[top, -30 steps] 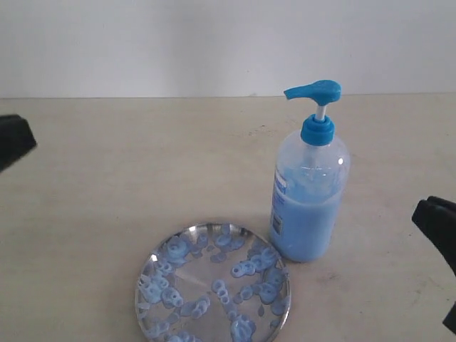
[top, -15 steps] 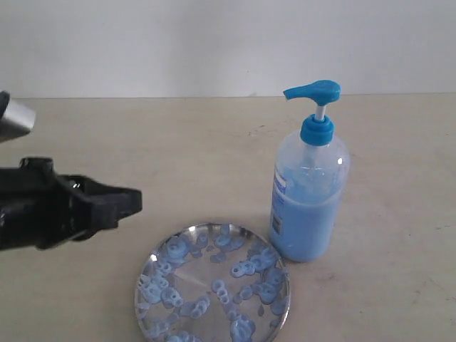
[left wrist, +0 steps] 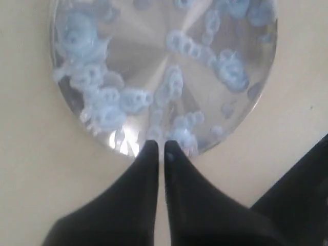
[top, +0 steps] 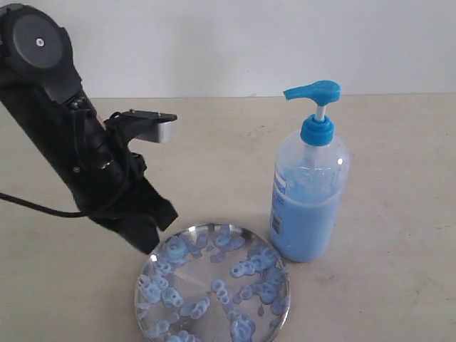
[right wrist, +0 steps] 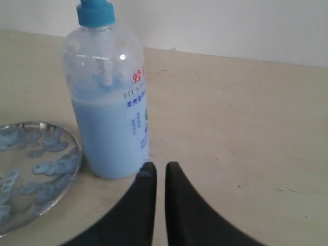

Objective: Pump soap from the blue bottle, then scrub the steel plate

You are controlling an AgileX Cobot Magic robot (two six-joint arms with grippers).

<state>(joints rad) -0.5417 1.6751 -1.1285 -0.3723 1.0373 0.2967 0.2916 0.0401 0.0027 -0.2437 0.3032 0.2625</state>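
The fingers of the left gripper (left wrist: 161,148), nearly pressed together and empty, sit at the rim of the steel plate (left wrist: 136,51), which lies flat on the table (top: 235,157) straight ahead of them. Beyond it, the blue bottle (top: 308,206) stands upright just beside the plate. It is nearer the right gripper (right wrist: 160,166), whose fingers are likewise almost closed and empty.

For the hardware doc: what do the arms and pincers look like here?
Left arm: matte black, round joint cap, silver-grey bracket, black cable. Both the left pincer and right pincer: two black tapered fingers. No markings visible.
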